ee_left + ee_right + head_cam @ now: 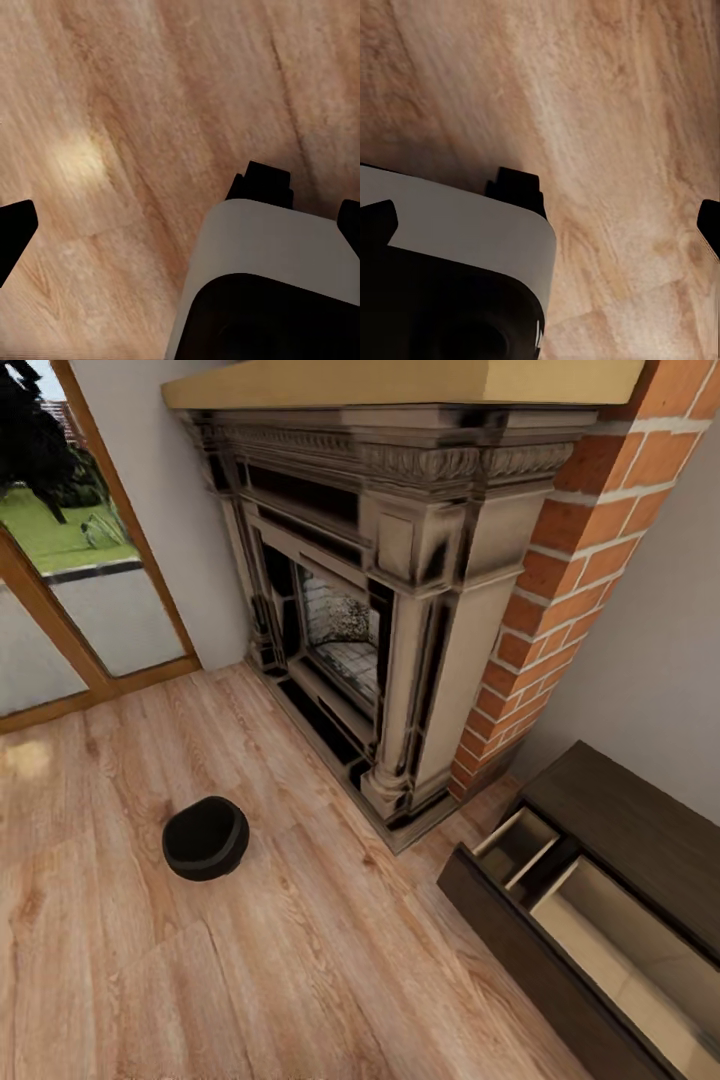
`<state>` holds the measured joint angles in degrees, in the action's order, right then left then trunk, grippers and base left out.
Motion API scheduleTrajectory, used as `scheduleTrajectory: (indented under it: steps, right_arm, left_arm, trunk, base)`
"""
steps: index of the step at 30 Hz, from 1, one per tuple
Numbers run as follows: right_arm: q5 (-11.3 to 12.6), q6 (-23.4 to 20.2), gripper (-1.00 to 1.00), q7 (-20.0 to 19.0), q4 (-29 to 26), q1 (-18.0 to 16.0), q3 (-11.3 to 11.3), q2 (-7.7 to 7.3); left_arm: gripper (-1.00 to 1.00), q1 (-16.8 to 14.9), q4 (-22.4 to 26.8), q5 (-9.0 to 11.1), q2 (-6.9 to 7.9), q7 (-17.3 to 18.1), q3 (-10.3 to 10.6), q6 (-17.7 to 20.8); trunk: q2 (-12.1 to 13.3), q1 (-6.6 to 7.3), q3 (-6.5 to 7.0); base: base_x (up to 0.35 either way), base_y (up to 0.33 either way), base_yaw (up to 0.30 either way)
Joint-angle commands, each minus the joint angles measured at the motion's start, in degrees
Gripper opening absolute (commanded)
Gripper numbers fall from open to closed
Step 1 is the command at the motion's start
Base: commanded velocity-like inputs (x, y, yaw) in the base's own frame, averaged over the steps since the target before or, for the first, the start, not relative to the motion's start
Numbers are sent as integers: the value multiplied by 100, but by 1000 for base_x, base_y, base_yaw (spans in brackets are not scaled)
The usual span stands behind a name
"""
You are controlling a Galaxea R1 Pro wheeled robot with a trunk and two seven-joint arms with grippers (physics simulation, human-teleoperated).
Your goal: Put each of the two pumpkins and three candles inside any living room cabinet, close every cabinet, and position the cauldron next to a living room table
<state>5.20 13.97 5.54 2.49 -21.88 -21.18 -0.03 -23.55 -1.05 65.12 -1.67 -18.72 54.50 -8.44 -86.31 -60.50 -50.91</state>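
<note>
A: Where's the cauldron [205,838]?
B: On the wood floor [300,960], well apart from the fireplace [400,610]. The cabinet [620,830] stands beside the brick, drawers pulled open, pale inside.
A: And the claws?
B: Left claw [184,217] and right claw [544,221] both spread wide, holding nothing, above the floor.

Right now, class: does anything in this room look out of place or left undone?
Yes. The cabinet has its drawer pulled open, the pale interior exposed. The cauldron sits alone on the wood floor before the fireplace.
</note>
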Motion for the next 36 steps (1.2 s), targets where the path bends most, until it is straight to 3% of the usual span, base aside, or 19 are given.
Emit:
scheduleTrajectory:
  steps: [1, 15, 23, 30, 36]
  right_arm:
    - [0, 0, 100, 0, 1, 0, 0, 1]
    - [-1, 26, 100, 0, 5, 0, -2, 5]
    - [-1, 28, 100, 0, 10, 0, -2, 4]
    - [-10, 35, 100, 0, 14, 14, -7, 11]
    - [-12, 35, 100, 0, 19, 27, -9, 17]
  left_arm:
    - [100, 0, 0, 0, 0, 0, -1, 0]
    - [100, 0, 6, 6, -43, 2, -1, -2]
    - [100, 0, 2, 12, 28, 4, -4, -7]
    - [100, 0, 36, 16, -60, 8, -6, -10]
    - [100, 0, 48, 18, -52, 46, -3, -44]
  trunk:
    - [0, 0, 0]
    - [0, 0, 0]
    - [0, 0, 23]
    - [0, 0, 68]
    - [0, 0, 115]
  base:
    - [0, 0, 290]
    - [0, 0, 290]
    - [0, 0, 279]
    - [0, 0, 214]
    - [0, 0, 156]
